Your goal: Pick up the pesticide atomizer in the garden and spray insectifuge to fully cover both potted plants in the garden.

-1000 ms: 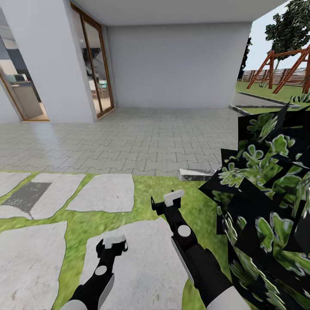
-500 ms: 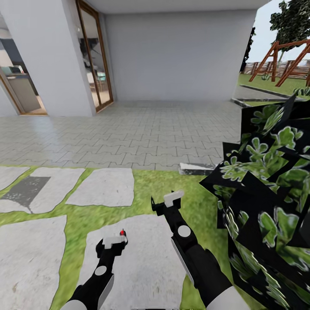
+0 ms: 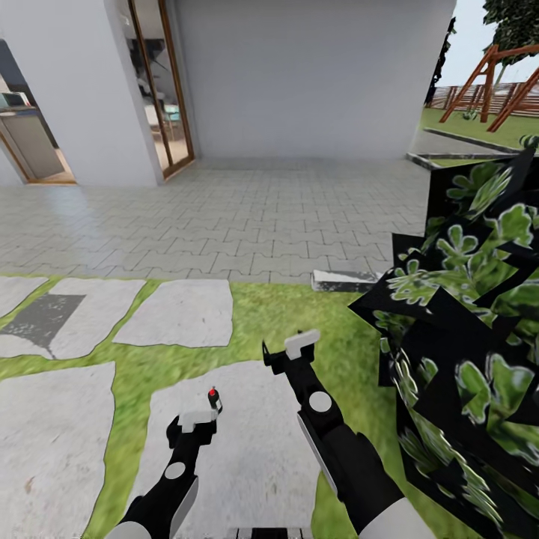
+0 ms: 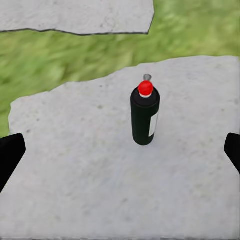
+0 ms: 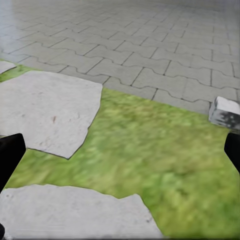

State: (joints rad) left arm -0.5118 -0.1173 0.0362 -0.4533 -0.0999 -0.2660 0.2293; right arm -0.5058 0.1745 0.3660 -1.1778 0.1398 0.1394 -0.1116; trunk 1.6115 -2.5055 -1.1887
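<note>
The pesticide atomizer (image 3: 214,399) is stood upright on a stone slab (image 3: 247,457), long axis vertical, just beyond the left gripper (image 3: 196,421), w/ fingers spread wide, nothing held. The right gripper (image 3: 293,349) is further off to the right, prob open too, hard to tell.

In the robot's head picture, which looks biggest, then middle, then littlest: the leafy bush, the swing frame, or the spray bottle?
1. The leafy bush, though it is also nearest the camera.
2. The swing frame, which stands far off, so it looks smaller than it may be.
3. The spray bottle, a tiny thing on a stone slab.
</note>
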